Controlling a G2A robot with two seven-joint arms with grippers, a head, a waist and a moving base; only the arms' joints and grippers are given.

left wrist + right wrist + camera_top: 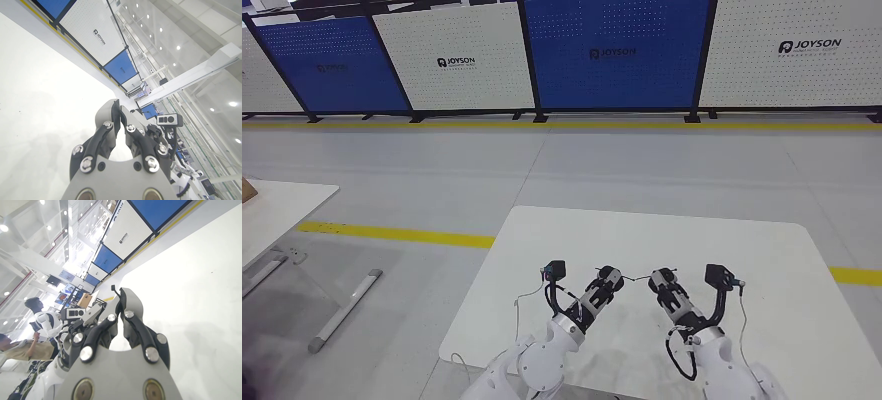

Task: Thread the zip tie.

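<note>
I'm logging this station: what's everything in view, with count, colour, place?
zip ties: two, black, in the air above the table.
table: one, white, under both arms.
second table: one, white, apart, to the robot's left.
panels: several, blue and white, at the far side.
floor lines: two, yellow, one by the table, one by the panels.
left gripper: one, grey and black, shut on zip tie.
right gripper: one, grey and black, shut on zip tie near its head.
</note>
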